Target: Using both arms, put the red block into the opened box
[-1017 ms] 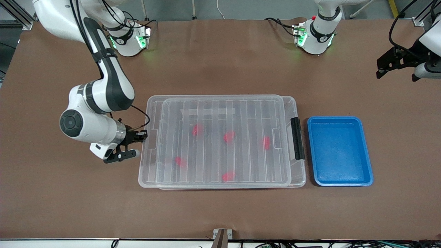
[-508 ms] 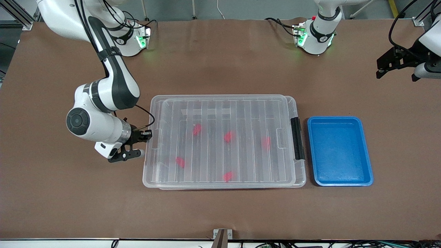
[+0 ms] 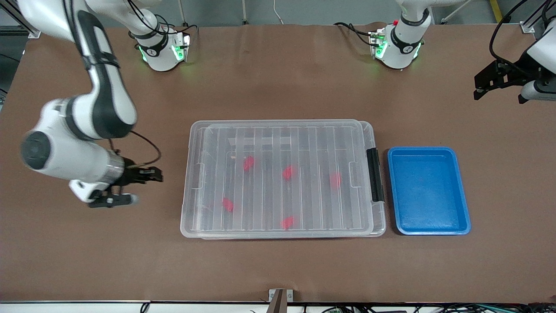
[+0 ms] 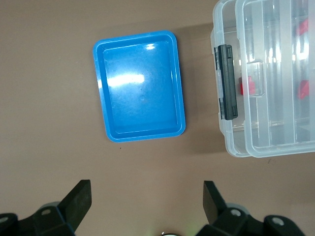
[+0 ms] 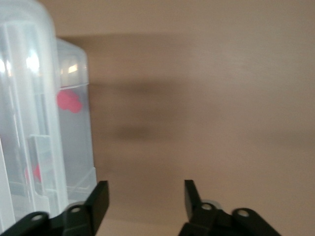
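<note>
We see the box in the middle of the tabletop with its ribbed clear lid lying on top, nearly squared over it, black latch bar at the end toward the left arm. We count five red blocks through the lid, all inside the box and spread apart, none touching another. One blue tray sits just beside the latch end, with nothing in it. The right tool hovers over bare tabletop near the box end toward the right arm, fingers spread apart and gripping nothing; we judge it sits there because that end of the lid is its side to handle. The left tool hangs released and empty over the tabletop at the left arm's end, well apart from the box; that arm waits. Two arms, one box, one lid, one tray.
</note>
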`<action>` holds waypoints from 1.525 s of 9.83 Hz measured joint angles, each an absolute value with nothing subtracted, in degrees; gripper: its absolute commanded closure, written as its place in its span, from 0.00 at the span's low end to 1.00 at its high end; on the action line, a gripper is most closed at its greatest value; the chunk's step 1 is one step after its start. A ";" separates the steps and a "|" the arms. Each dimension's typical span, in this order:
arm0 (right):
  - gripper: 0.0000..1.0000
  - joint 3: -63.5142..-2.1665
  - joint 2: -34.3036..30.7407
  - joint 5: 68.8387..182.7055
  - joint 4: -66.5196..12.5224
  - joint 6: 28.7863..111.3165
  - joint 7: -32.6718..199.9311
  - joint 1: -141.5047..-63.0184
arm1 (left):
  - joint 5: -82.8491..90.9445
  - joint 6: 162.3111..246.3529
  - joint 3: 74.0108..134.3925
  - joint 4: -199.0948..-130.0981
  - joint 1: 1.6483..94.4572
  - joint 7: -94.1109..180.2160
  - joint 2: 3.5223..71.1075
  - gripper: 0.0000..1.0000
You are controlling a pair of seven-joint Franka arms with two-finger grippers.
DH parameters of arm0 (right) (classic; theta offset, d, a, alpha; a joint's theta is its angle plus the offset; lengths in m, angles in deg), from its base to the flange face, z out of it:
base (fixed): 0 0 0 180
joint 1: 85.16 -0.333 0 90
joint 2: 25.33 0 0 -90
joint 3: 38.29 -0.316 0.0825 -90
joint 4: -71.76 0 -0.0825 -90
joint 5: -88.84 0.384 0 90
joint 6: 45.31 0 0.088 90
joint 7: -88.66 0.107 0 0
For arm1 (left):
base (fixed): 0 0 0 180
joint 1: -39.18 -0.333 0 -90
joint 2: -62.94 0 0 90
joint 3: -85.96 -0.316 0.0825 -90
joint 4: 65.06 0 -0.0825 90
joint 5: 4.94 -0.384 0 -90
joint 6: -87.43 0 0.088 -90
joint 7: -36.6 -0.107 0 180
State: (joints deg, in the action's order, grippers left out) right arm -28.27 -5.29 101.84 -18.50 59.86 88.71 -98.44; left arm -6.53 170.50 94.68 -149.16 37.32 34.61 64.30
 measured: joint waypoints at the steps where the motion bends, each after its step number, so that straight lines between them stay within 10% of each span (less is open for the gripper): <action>1: 0.00 -25.60 -8.22 101.78 -18.25 56.46 91.04 -97.91 | -6.53 170.52 94.67 -149.12 37.36 34.61 64.28 0.00; 10: 0.00 -19.25 -22.84 90.55 -10.71 35.56 89.60 -93.69 | -6.53 170.53 94.45 -148.97 37.12 34.89 64.23 0.00; 15: 0.00 -34.93 -24.30 90.50 -11.94 36.08 86.68 -76.92 | -6.53 170.53 94.09 -148.87 37.03 34.90 64.23 0.00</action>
